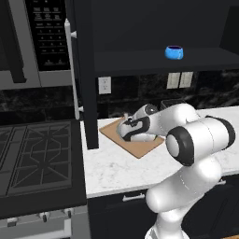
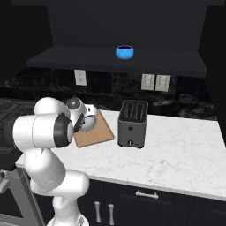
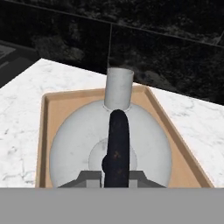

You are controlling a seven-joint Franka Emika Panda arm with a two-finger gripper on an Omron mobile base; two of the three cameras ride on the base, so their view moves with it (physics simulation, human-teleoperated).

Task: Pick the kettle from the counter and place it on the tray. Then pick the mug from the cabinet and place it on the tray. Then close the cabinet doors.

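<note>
The gripper (image 3: 116,177) is clamped tight on the dark arched handle of the kettle (image 3: 74,144), and the kettle sits over the middle of the tray (image 3: 50,105), spout pointing toward the far rim — whether it has touched down is hard to judge from here. The smart play now: make sure the base rests flat on the wood before the jaws part, then lift straight up so the handle isn't dragged. The tray lies at the left end of the counter (image 1: 116,170), near the back wall. The open cabinet door (image 1: 84,79) stands at the tray's left edge, close to the arm's path. The black toaster (image 2: 132,123) sits just beside the tray's right edge. Up on the shelf of the cabinet (image 2: 88,59) the blue mug (image 2: 125,52) waits, well apart from everything below.
</note>
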